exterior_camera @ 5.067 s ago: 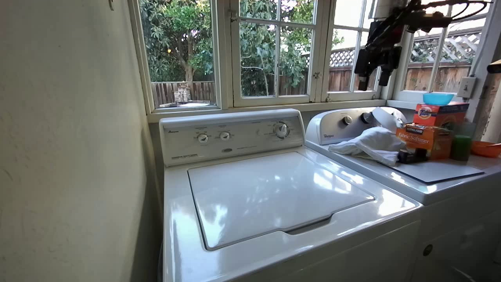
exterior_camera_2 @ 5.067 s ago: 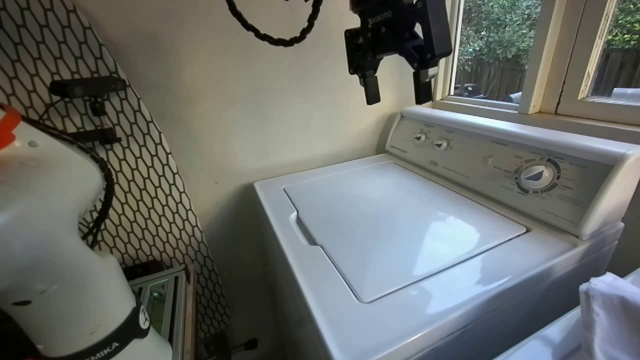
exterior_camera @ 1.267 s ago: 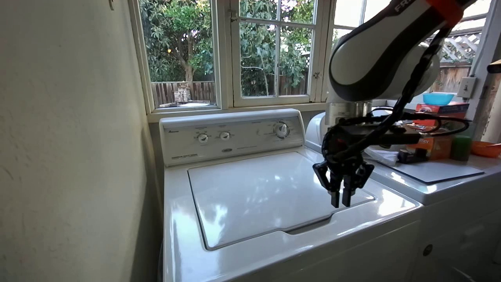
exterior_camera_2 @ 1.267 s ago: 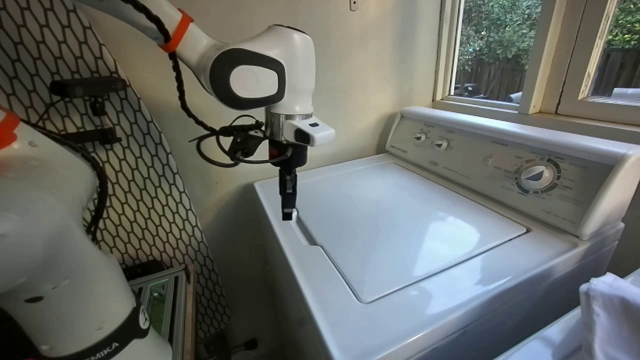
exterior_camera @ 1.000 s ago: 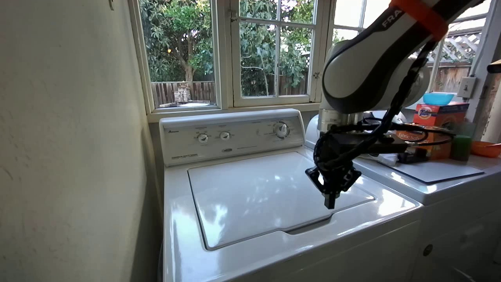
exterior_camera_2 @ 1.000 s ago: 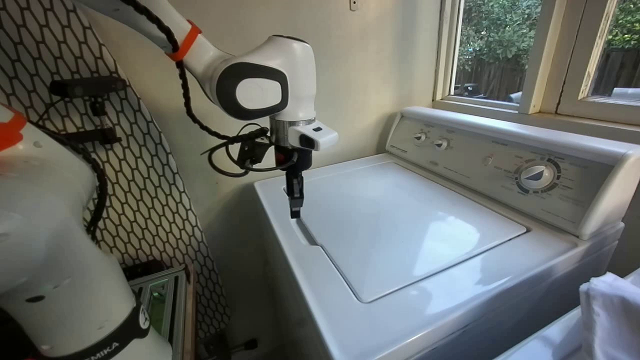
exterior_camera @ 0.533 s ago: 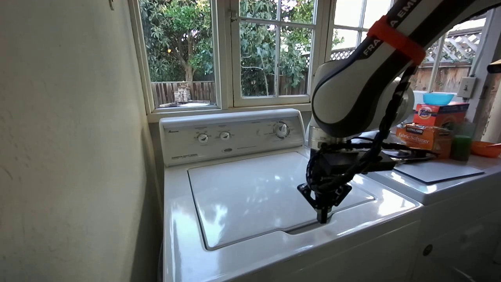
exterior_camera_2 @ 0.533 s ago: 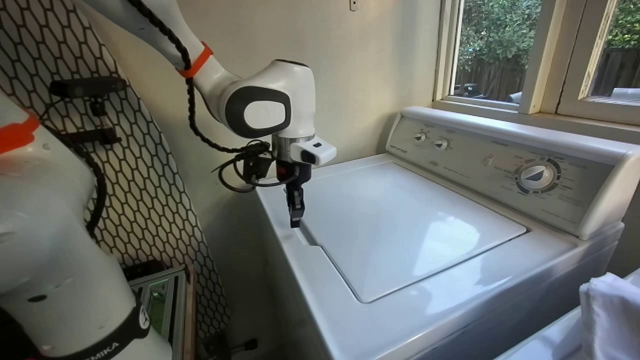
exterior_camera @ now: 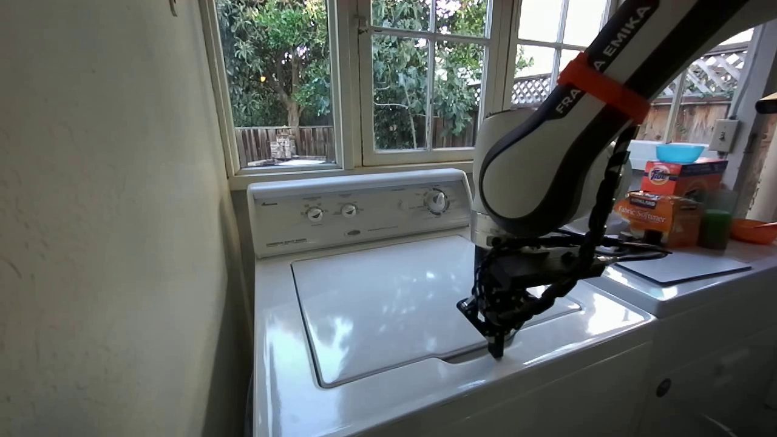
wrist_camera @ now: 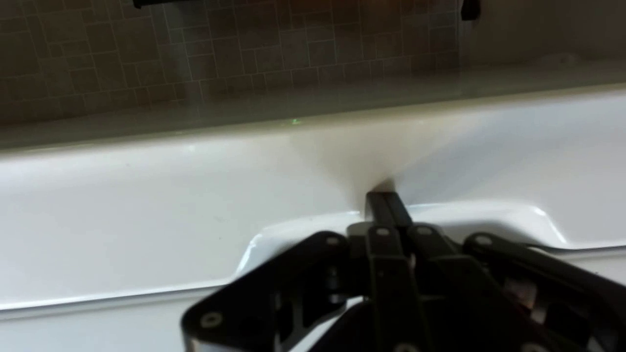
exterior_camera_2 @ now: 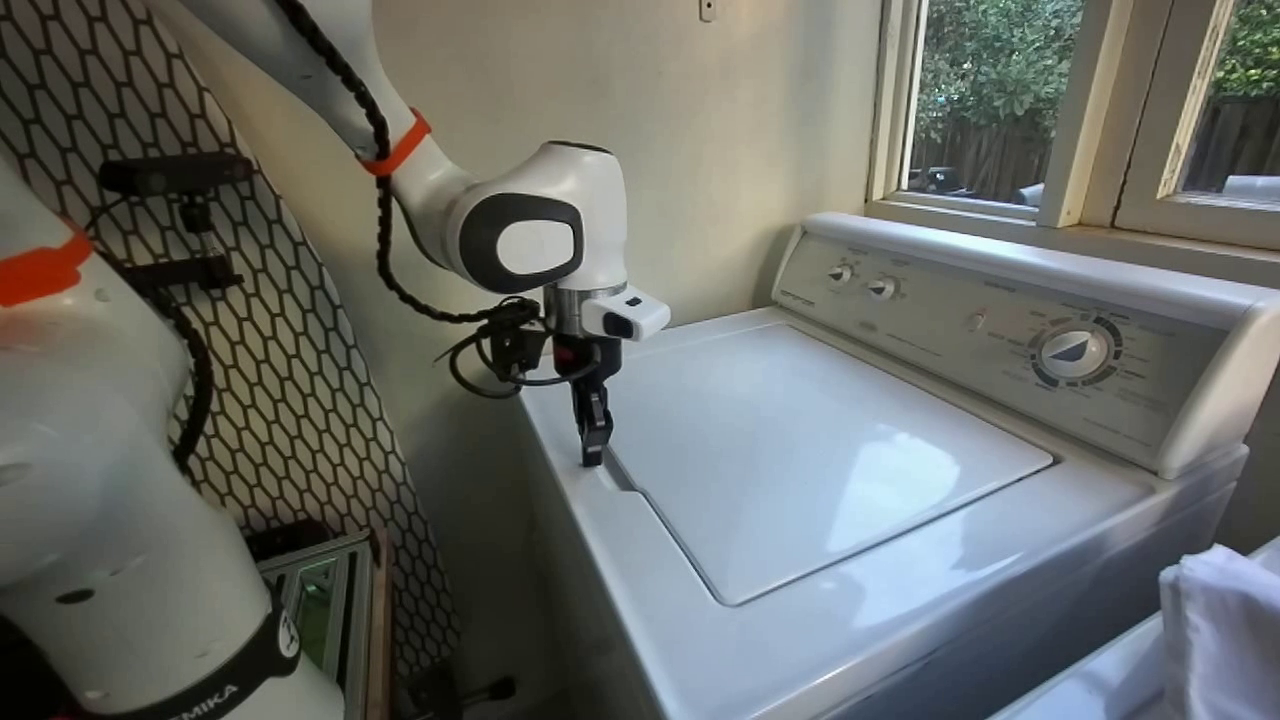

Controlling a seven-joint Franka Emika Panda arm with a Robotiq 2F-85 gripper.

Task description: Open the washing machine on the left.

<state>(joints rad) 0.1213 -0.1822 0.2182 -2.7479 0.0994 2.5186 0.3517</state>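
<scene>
The white washing machine [exterior_camera: 340, 403] has its flat lid [exterior_camera: 388, 303] down in both exterior views, with the knobbed control panel [exterior_camera_2: 960, 320] behind it. A shallow recess [wrist_camera: 508, 215] is cut into the top along the lid's front edge. My black gripper [exterior_camera: 496, 352] points down at this recess, towards one end of it in an exterior view. Its fingers [wrist_camera: 379, 208] are pressed together with nothing between them. In the wrist view the tips reach over the recess's outer edge, close above the white front rim; whether they touch it I cannot tell.
Beside the machine stands another white appliance [exterior_camera: 686, 266] carrying a fabric softener box [exterior_camera: 658, 212], a red box with a blue bowl [exterior_camera: 678, 153], and an orange bowl [exterior_camera: 753, 230]. A white cloth [exterior_camera_2: 1220, 630] lies there too. A wall [exterior_camera: 121, 212] runs along the machine's far side.
From high up with its fingers apart, the gripper has come down over the machine and shut. Over the last second it has sunk further towards the recess. The lid has not moved.
</scene>
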